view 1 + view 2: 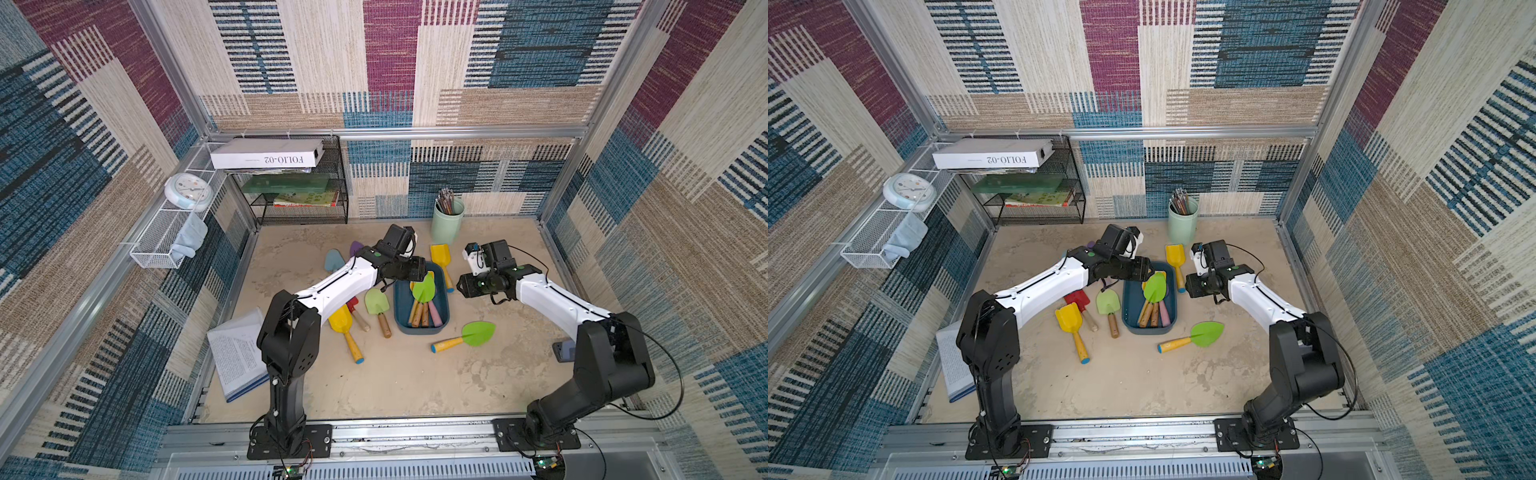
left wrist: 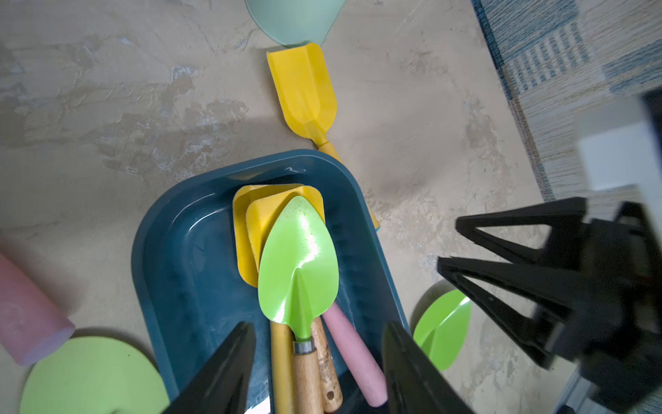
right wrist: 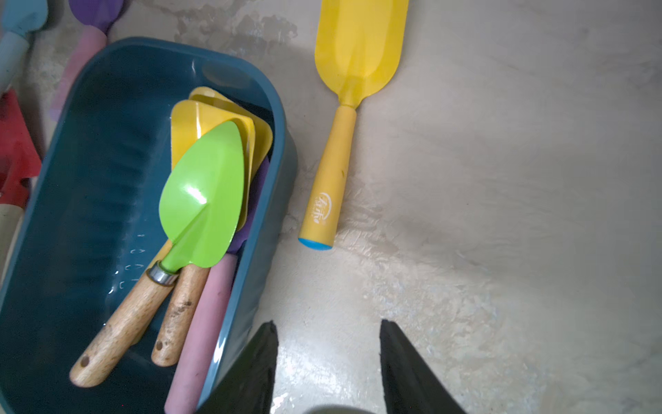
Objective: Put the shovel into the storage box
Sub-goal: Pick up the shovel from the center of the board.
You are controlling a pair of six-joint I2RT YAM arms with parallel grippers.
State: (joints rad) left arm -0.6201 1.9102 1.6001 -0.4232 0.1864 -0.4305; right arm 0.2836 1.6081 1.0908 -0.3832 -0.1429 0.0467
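Observation:
The storage box (image 1: 404, 309) (image 1: 1132, 309) (image 2: 193, 258) (image 3: 89, 179) is a dark teal tub at the table's middle. Several shovels lie in it, a green-bladed shovel (image 1: 424, 287) (image 2: 299, 258) (image 3: 204, 193) with a wooden handle on top. My left gripper (image 1: 409, 270) (image 2: 318, 326) hovers open above their handles, touching none. My right gripper (image 1: 463, 286) (image 3: 328, 324) (image 2: 449, 243) stands open over bare table just right of the box. A yellow shovel (image 1: 440, 255) (image 3: 358, 53) (image 2: 304, 93) lies on the table beyond it.
More shovels lie loose: a green leaf-bladed one (image 1: 478, 334) in front of the box, and green (image 1: 377, 301), yellow (image 1: 341, 322) and red (image 1: 352, 305) ones to its left. A mint cup (image 1: 446, 224) stands at the back, an open book (image 1: 237, 353) front left.

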